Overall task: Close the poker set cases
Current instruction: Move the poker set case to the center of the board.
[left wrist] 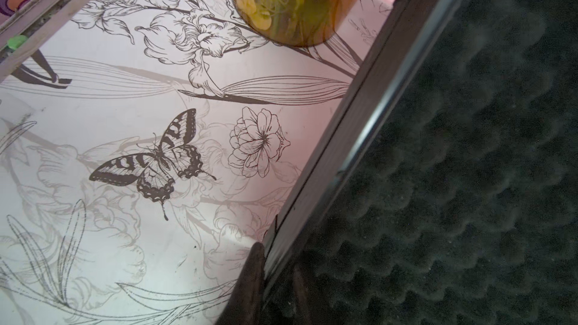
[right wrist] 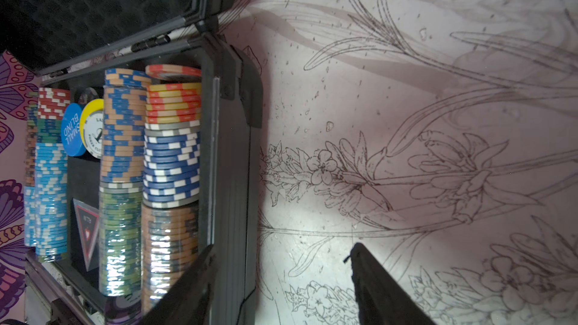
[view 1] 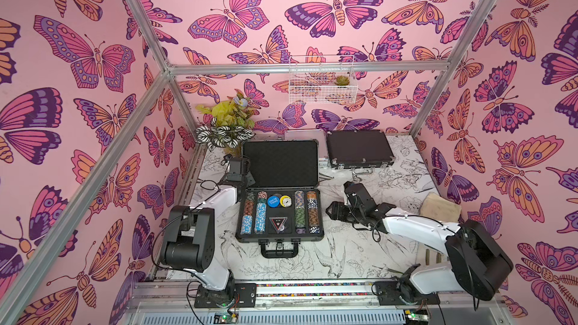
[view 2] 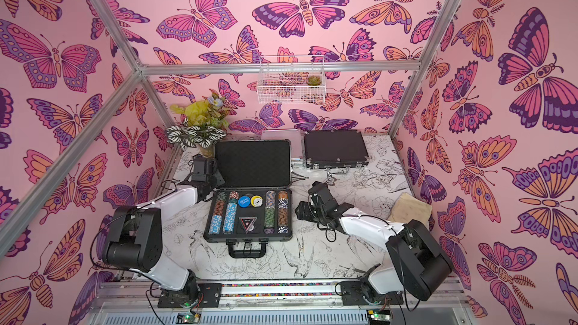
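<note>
Pink butterfly paper covers every wall, and the white table (view 1: 359, 245) is printed with inked flowers and birds; at its middle lies the large black case (view 1: 278, 238), wide open, its lid (view 1: 281, 164) standing nearly upright on the rear hinges; the medium case (view 1: 359, 148) sits shut at the back right, and the small silver case (view 1: 301, 134) is wedged behind the two, too hidden to say if it is shut; I'd judge the base heavy with its chips (right wrist: 170, 157) and unlikely to slide, while the lid is rigid, foam-lined and lighter, apt to drop once past upright; its side rim is the handy hold, though the smooth trim may slip; the left arm reaches along the case's left side, the left gripper (left wrist: 276, 256) pinched on that rim, one finger outside, one on the foam; the right arm bends low across, the right gripper (right wrist: 283, 246) spread and empty beside the base's right wall.
</note>
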Controlling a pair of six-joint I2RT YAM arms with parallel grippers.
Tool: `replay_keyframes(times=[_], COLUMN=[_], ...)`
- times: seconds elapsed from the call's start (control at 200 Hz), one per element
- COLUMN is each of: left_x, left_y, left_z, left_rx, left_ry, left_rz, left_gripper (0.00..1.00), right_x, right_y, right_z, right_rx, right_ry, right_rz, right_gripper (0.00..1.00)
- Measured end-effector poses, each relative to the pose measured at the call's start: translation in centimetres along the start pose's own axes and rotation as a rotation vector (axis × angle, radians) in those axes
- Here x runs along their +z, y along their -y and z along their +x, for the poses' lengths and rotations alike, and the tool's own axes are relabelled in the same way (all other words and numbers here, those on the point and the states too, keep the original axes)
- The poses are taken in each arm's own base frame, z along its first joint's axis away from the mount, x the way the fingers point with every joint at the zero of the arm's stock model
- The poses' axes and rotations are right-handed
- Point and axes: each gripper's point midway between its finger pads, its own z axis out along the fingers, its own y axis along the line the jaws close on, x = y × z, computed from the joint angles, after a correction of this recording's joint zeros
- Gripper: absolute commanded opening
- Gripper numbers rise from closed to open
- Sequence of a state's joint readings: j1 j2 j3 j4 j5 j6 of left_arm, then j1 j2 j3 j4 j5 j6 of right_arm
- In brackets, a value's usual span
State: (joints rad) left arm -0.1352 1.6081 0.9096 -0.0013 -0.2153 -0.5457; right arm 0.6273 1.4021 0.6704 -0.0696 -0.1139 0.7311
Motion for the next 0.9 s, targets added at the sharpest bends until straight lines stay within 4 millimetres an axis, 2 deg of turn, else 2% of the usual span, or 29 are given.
replay_keyframes(times=[0.231, 0.561, 0.902], left_x=[-0.2, -1.0, -1.3], left_y=[0.3, 4.0, 4.4], left_z=[0.1, 2.6, 2.9], left_rx=[-0.011, 0.027, -0.07], left_ry=[0.029, -0.04, -0.024], left_rz=[-0.039, 0.061, 0.028], left_gripper=[0.17, 0.17, 0.17], right_x=[-0.4, -1.0, -1.1], right_y=[0.3, 0.6, 1.1], right_z=[-0.7, -1.5, -1.6], right_rx=[0.011, 0.014, 0.019], right_ry=[0.018, 0.042, 0.048], right_rz=[0.002, 0.0, 0.008], right_gripper=[0.69, 0.69, 0.69])
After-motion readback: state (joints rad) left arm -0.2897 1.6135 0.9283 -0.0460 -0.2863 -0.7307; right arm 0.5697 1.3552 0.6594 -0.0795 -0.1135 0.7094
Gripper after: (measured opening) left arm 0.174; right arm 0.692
